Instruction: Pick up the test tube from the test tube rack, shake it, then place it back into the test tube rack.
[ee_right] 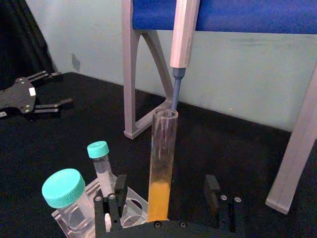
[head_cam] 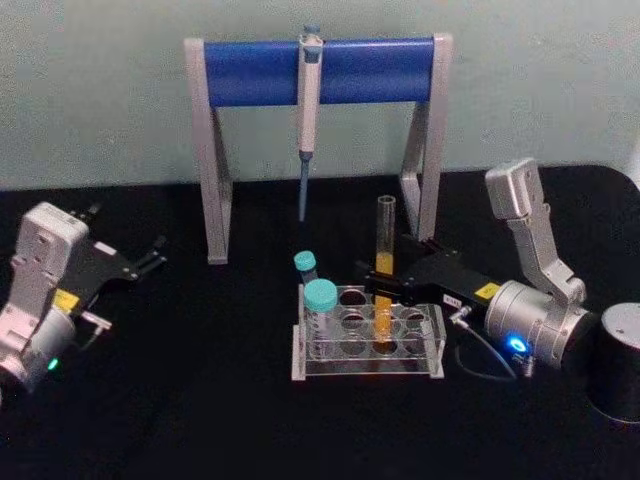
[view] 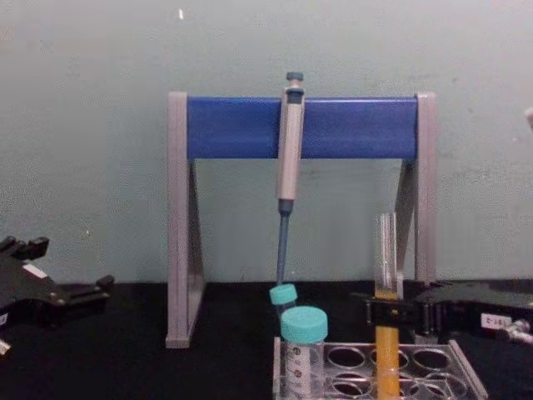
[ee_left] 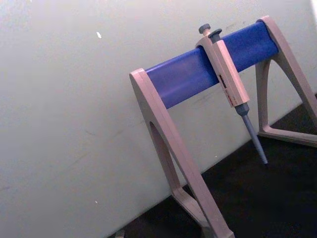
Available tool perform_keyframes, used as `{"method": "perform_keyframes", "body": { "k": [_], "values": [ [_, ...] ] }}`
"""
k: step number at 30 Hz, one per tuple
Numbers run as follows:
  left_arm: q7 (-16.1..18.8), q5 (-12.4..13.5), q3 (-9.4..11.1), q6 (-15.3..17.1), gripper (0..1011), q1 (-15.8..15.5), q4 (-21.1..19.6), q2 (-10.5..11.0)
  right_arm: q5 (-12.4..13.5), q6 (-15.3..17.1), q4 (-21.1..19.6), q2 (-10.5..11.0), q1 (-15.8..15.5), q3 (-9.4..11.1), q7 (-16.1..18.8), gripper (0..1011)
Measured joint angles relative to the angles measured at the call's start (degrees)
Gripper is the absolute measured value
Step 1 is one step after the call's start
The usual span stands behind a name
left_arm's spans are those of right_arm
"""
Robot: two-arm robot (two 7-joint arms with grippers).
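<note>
Test tube: tall, clear, capless glass, lower half orange-yellow liquid.

Black table: rack, pipette stand

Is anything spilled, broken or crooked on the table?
Nothing stands out. The test tube stands upright in the test tube rack, orange liquid all inside, with the right hand open around it. The pipette hangs straight on its stand. The left hand sits aside.
</note>
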Motion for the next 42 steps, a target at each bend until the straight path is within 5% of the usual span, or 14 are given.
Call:
{"method": "perform_keyframes", "body": {
  "k": [23, 31, 42],
  "values": [
    [0.0, 0.0, 0.0, 0.0, 1001, 0.0, 0.0, 0.0, -0.2, -0.7, 1.6, -1.1, 1.0, -0.1, 0.7, 1000],
    [0.0, 0.0, 0.0, 0.0, 1001, 0.0, 0.0, 0.0, -0.1, -0.7, 1.5, -1.1, 0.9, -0.1, 0.6, 837],
    [0.0, 0.0, 0.0, 0.0, 1001, 0.0, 0.0, 0.0, -0.1, -0.6, 1.5, -1.1, 0.9, -0.1, 0.6, 477]
  ]
}}
